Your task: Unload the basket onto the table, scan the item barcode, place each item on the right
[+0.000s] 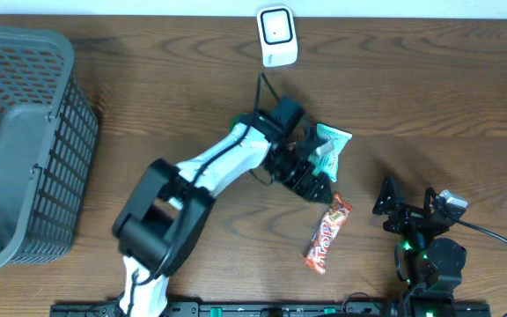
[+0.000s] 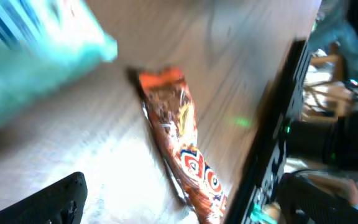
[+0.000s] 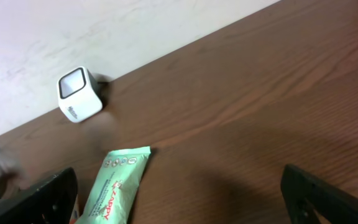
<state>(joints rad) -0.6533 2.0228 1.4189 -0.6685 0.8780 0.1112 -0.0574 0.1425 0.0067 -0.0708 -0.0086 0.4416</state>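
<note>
Both released, left claw point(image 1: 313, 174) just beside green packet point(image 1: 334, 146), right claw point(image 1: 407, 204) well apart

The orange snack wrapper point(image 1: 327, 233) carries large white letters running along its length; from overhead they look like "TOP", though the last letter is uncertain and anything after it is too small to tell; in the left wrist view the print is blurred, and only rounded white ring shapes show, with no word legible; the green packet point(image 3: 114, 185) bears orange lettering along its length that appears to read "ZAPPY", with a row of small round symbols near its upper end, too small to make out; the white scanner point(image 3: 79, 94) has a faint dark mark low on its side, unreadable.
</note>
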